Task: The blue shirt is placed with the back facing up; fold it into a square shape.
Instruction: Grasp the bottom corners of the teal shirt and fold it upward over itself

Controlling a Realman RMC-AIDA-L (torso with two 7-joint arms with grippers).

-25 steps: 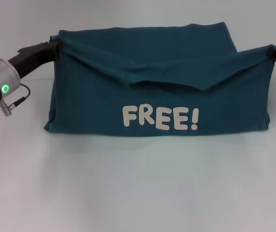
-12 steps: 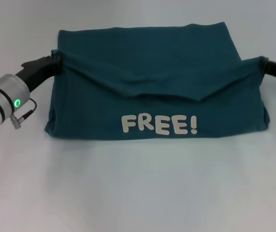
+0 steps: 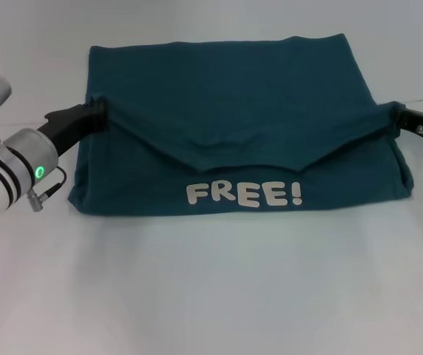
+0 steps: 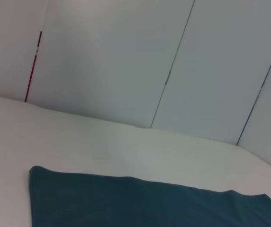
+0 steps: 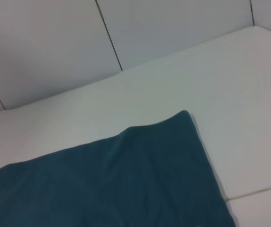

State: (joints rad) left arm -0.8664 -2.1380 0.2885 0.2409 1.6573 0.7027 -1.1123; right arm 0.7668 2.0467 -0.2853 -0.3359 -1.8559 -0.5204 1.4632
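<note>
The blue shirt (image 3: 234,89) lies on the white table, folded into a wide band, with white "FREE!" lettering (image 3: 244,194) along its near edge. A flap of it is drawn toward the near edge and sags in the middle just above the lettering. At the flap's left corner my left gripper (image 3: 97,112) is shut on the fabric. The flap's right corner is pinched in my right gripper (image 3: 402,115). Both wrist views show only a far part of the shirt (image 4: 149,203) (image 5: 126,175), with no fingers in them.
The white table (image 3: 211,296) stretches wide in front of the shirt. White wall panels (image 4: 126,56) rise behind the table's far edge. A seam in the table surface (image 5: 258,191) runs near the shirt's far right corner.
Both grippers have come lower, carrying the flap's corners. The sagging fold edge now hangs closer to the lettering, and more of the shirt's far part lies uncovered.
</note>
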